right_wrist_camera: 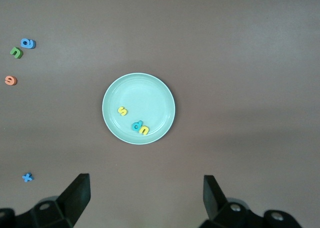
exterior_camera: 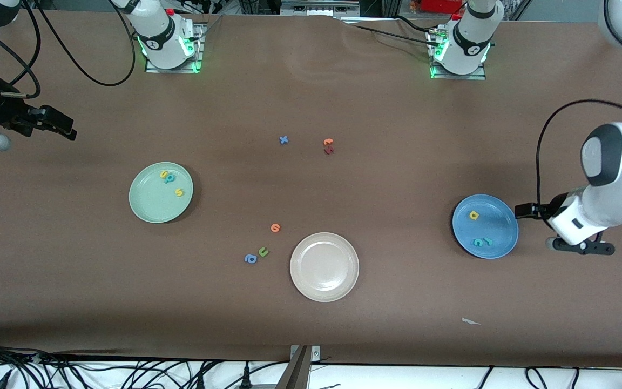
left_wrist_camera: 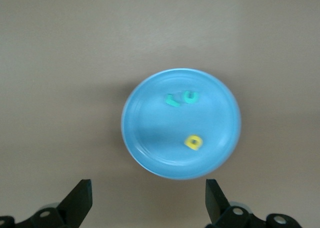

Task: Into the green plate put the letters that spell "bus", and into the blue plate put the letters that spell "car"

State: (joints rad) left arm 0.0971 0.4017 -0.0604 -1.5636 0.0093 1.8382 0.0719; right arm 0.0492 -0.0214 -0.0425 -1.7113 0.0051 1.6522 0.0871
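The pale green plate (exterior_camera: 151,205) holds a yellow u (exterior_camera: 164,174), a teal b (exterior_camera: 169,178) and a yellow s (exterior_camera: 179,192). The right wrist view shows that plate (right_wrist_camera: 145,96) too. The blue plate (exterior_camera: 500,221) holds a yellow a (exterior_camera: 473,215), a teal c (exterior_camera: 478,241) and a teal r (exterior_camera: 487,241). My left gripper (exterior_camera: 519,209) hangs open and empty over the table just beside the blue plate (left_wrist_camera: 150,128), toward the left arm's end. My right gripper (exterior_camera: 69,129) is open and empty over bare table at the right arm's end.
A beige-white plate (exterior_camera: 324,266) lies nearer the front camera, mid-table. Loose letters lie about: an orange one (exterior_camera: 275,227), a green u (exterior_camera: 263,252), a blue a (exterior_camera: 250,259), a blue x (exterior_camera: 284,140) and an orange-red pair (exterior_camera: 328,146). A paper scrap (exterior_camera: 470,321) lies near the front edge.
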